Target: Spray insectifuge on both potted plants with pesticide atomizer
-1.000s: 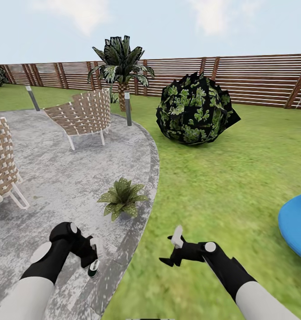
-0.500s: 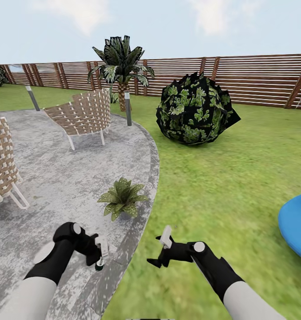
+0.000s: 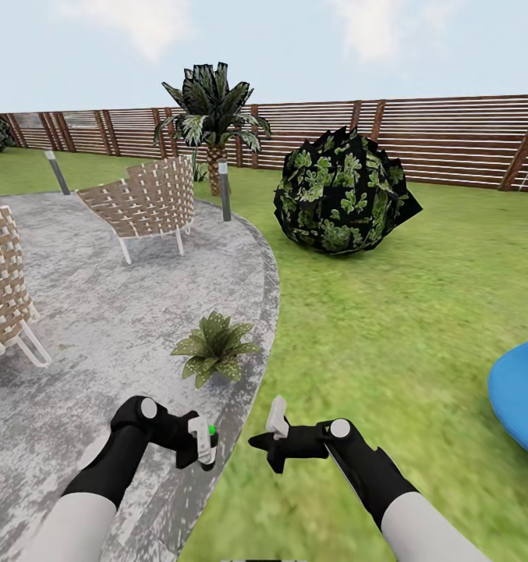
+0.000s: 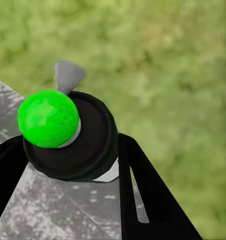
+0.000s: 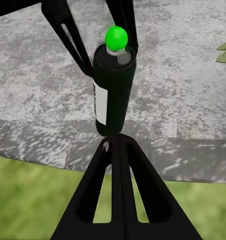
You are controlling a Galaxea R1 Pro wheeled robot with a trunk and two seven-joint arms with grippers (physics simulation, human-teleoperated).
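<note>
**Atomizer swinging toward the plant**

The left hand (image 3: 195, 446) is gripping the pesticide atomizer (image 3: 203, 439), carrying it off the patio (image 3: 100, 328) edge nearer the one potted plant (image 3: 215, 347) ahead, readying a spray. The right hand (image 3: 273, 437), fingers together and empty, is closing in beside it. Two wicker chairs (image 3: 147, 199) are standing beyond the plant.

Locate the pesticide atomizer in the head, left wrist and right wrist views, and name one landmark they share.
Head view: the pesticide atomizer sits low and left of centre, held in the left gripper.
Left wrist view: seen end-on at centre left, green ball tip facing the camera.
Right wrist view: upright at upper centre, beyond the shut right gripper.
Shared landmark: the grey paved patio.
</note>
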